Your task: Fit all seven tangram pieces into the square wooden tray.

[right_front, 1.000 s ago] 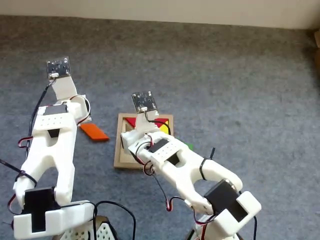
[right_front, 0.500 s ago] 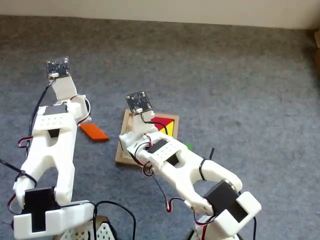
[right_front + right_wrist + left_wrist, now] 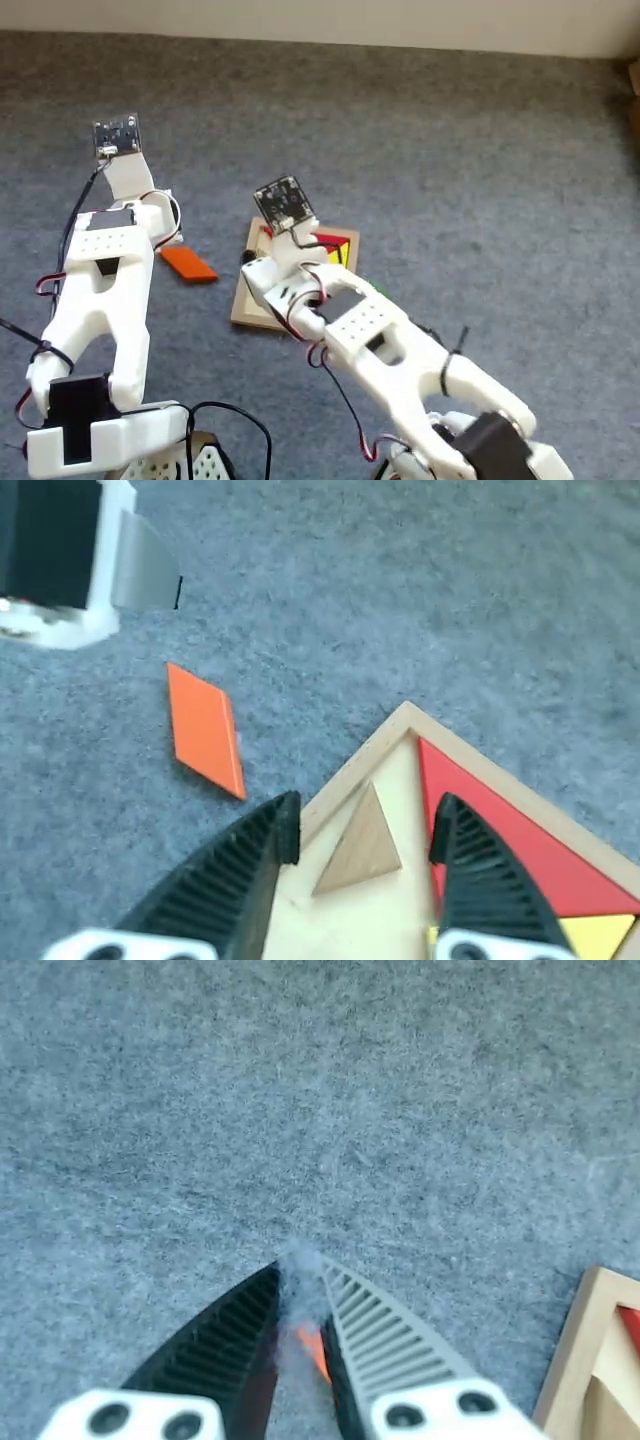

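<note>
The square wooden tray lies mid-table with a red triangle and a yellow piece inside. My right gripper hangs open over the tray's corner, one finger on each side of a plain wooden triangle lying next to the red triangle. An orange parallelogram rests flat on the carpet left of the tray. My left gripper is shut just above the carpet, tips touching. Orange shows through the gap behind the tips.
A small green piece peeks out at the tray's right side beside the right arm. The left arm stands left of the orange parallelogram. Grey carpet stretches open behind and to the right.
The tray has turned slightly and shifted a little right. The right arm has risen a little over it. The left arm has kept still.
</note>
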### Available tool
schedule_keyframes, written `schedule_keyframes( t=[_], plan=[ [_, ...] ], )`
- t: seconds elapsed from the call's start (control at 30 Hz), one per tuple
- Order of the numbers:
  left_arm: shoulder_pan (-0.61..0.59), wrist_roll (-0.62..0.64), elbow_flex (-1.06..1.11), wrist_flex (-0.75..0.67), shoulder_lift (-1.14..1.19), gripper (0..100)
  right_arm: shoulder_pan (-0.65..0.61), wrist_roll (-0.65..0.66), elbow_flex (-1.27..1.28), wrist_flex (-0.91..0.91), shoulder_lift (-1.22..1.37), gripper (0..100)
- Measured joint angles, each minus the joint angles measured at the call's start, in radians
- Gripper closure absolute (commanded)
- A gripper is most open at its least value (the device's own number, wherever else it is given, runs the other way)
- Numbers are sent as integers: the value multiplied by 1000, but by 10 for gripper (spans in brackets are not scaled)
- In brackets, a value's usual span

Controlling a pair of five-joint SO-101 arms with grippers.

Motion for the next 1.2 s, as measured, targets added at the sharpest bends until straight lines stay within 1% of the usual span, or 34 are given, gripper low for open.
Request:
schedule_keyframes(
  t=[0.07, 0.13, 0.37, 0.87, 0.93, 1.07, 1.2],
  plan=[
    [0, 0, 0, -3, 0, 950, 0, 2, 40, 0, -63, 922],
    [0, 0, 0, -3, 0, 950, 0, 2, 72, 0, -103, 939],
    [0, 0, 0, -3, 0, 950, 0, 63, 158, 0, -130, 943],
    [0, 0, 2, -3, 0, 950, 9, 72, 170, 0, -126, 943],
    [0, 0, 11, -3, 0, 950, 9, 72, 170, 0, -91, 943],
    [0, 0, 12, -3, 0, 950, 9, 72, 170, 0, 63, 943],
    [0, 0, 12, -3, 0, 950, 12, 72, 150, -72, 172, 943]
  ],
)
